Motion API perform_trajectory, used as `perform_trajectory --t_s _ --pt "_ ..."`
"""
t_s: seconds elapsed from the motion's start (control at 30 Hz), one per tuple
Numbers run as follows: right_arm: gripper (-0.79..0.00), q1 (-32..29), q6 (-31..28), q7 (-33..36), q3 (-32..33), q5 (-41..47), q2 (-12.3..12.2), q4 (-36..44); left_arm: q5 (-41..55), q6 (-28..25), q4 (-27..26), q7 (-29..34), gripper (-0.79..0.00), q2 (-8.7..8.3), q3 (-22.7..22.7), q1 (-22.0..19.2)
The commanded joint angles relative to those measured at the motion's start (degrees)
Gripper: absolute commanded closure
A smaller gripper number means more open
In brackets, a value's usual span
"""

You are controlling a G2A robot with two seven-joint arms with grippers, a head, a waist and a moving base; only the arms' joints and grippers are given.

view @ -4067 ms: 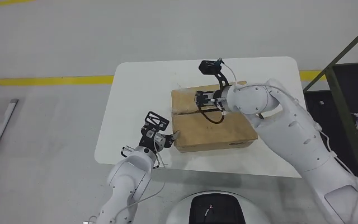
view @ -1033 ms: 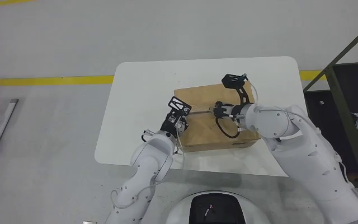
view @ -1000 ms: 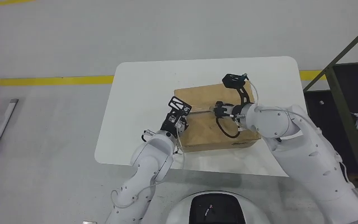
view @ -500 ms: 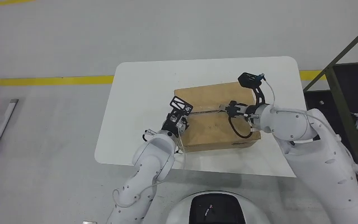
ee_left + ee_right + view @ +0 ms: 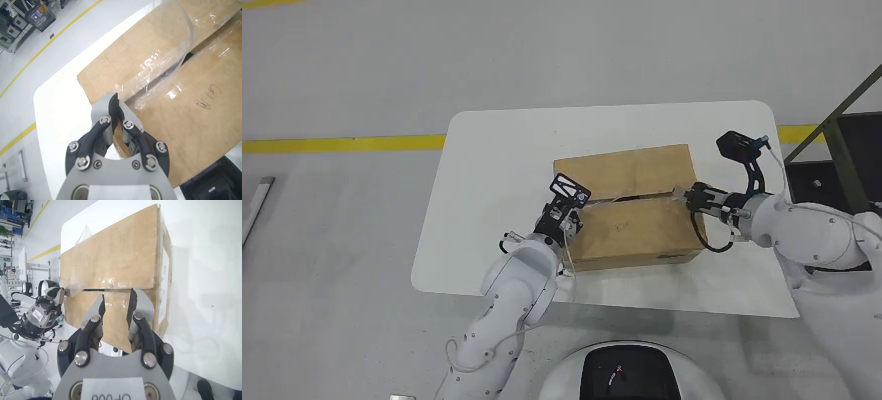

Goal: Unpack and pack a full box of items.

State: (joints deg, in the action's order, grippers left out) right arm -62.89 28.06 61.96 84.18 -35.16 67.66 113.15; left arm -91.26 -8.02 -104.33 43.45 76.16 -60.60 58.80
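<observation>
A brown cardboard box (image 5: pixel 627 215) lies shut on the white table (image 5: pixel 492 200), its two top flaps meeting at a seam (image 5: pixel 627 197) covered by clear tape (image 5: pixel 151 79). The tape is crinkled, and a loose strip (image 5: pixel 189 36) arches up off the far flap. My left gripper (image 5: pixel 567 205) (image 5: pixel 115 101) is shut, its tips against the box's left end at the seam, beside the tape's end. At the seam's right end, over the box's edge, my right gripper (image 5: pixel 680 194) (image 5: pixel 117 300) is open with a narrow gap and nothing in it.
Bare table lies left of and behind the box. A yellow line (image 5: pixel 342 143) crosses the floor. A dark metal frame (image 5: pixel 842 130) stands right of the table. The right wrist view shows my left gripper (image 5: pixel 54 294) at the box's other end.
My right gripper has slid along the seam from the box's middle to its right end. The left gripper came from the front left corner to the seam's left end, then held still.
</observation>
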Motion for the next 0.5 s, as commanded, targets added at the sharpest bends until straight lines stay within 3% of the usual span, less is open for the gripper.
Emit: perform_trajectory --t_s 0.0,0.1,0.13,0.17,0.2,0.47 --pt "-0.302 -1.1 0.5 0.1 1.8 -0.2 -0.3 1.3 0.0 -0.1 -0.1 0.1 0.000 0.07 0.0 0.0" --pt "-0.357 -2.3 1.0 -2.0 4.6 3.0 -0.3 2.7 -0.1 -0.3 -0.2 0.1 0.000 0.16 0.0 0.1" --pt "-0.489 -2.7 0.7 -2.9 5.4 3.8 -0.3 2.7 -0.1 -0.3 -0.3 0.2 0.000 0.19 0.1 0.2" --pt "-0.699 -3.0 0.0 -3.7 6.1 4.6 -0.4 2.4 -0.1 -0.4 -0.4 0.3 0.000 0.23 0.1 0.2" --pt "-0.785 -3.1 -0.5 -4.6 6.7 6.1 -0.3 2.2 -0.1 -0.5 -0.5 0.3 0.000 0.26 0.2 0.3" --pt "-0.785 0.5 -5.9 -6.4 6.6 9.7 -0.6 -2.1 -0.6 -1.0 -0.9 0.4 0.000 0.55 0.6 0.2"
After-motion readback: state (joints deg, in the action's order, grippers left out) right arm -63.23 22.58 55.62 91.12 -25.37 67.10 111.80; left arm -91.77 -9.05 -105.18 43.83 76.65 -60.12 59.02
